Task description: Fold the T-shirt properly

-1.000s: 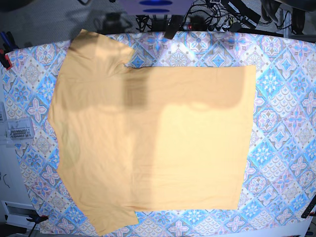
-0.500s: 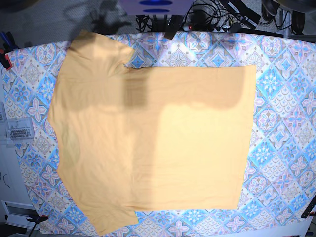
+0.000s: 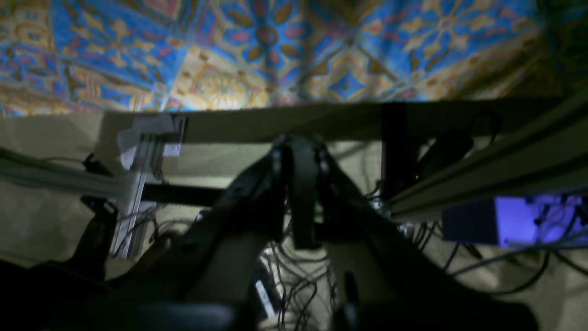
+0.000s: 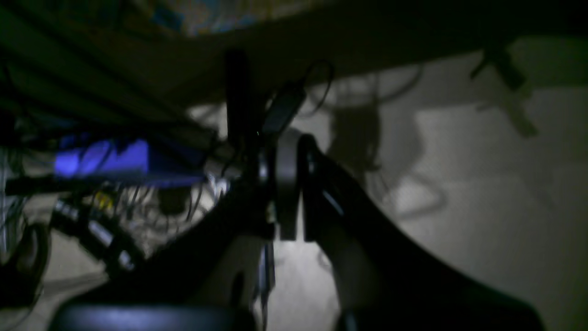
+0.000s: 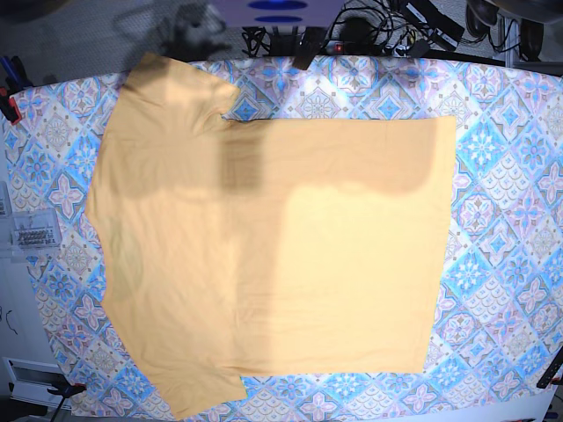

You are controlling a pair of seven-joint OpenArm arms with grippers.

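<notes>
Folding had not begun yet, by the look of it. The T-shirt [image 5: 264, 255] lay flat and spread wide on the patterned cloth [image 5: 510, 264] that covered the bench. Its neck end pointed to the left side of the base view and its straight bottom hem ran down the right side. One sleeve stuck out at the top left and the other at the bottom left. No part of it was folded over.

Neither arm showed in the base view. Only dark shadows fell across the top part of the shirt. The left gripper [image 3: 294, 151] hung out past the edge of the bench, with the cloth's edge above it in its own view. Its jaws were pressed together and held nothing. The right gripper [image 4: 282, 156] was also off the bench, in a dark spot, with its jaws shut tight and nothing in them.

The next move would likely need both arms to come in over the shirt, spread their jaws, and pinch a sleeve or a side edge to lift it across.

Nothing sat on the shirt to block a fold. Cables [image 5: 378, 31] lay behind the far edge, and a small clear box [image 5: 31, 233] sat off to the left, well apart from the shirt
</notes>
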